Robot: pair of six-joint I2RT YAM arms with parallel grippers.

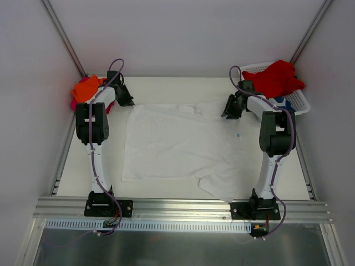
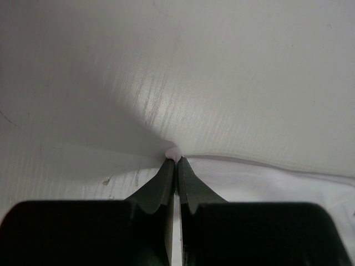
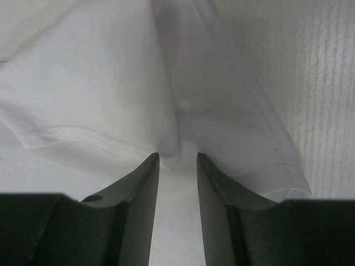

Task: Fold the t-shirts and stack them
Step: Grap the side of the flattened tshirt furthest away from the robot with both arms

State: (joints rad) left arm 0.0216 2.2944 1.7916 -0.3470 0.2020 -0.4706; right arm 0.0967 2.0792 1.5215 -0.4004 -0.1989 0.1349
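A plain white t-shirt (image 1: pixel 177 144) lies spread flat on the table. My left gripper (image 1: pixel 125 100) is at its far left corner. In the left wrist view the gripper (image 2: pixel 177 160) is shut, with a small bit of the white t-shirt's edge (image 2: pixel 173 150) pinched at the fingertips. My right gripper (image 1: pixel 229 109) is at the shirt's far right part. In the right wrist view it (image 3: pixel 177 159) is open, its fingers either side of a fold of the white t-shirt (image 3: pixel 183 111). An orange t-shirt (image 1: pixel 86 86) lies on a magenta-pink one (image 1: pixel 74 103) at the far left.
A white mesh basket (image 1: pixel 297 100) stands at the far right corner with a red t-shirt (image 1: pixel 280 77) heaped in it and a blue-and-white one (image 1: pixel 280 102) below. Metal rails run along the near edge (image 1: pixel 177 208) and the left side.
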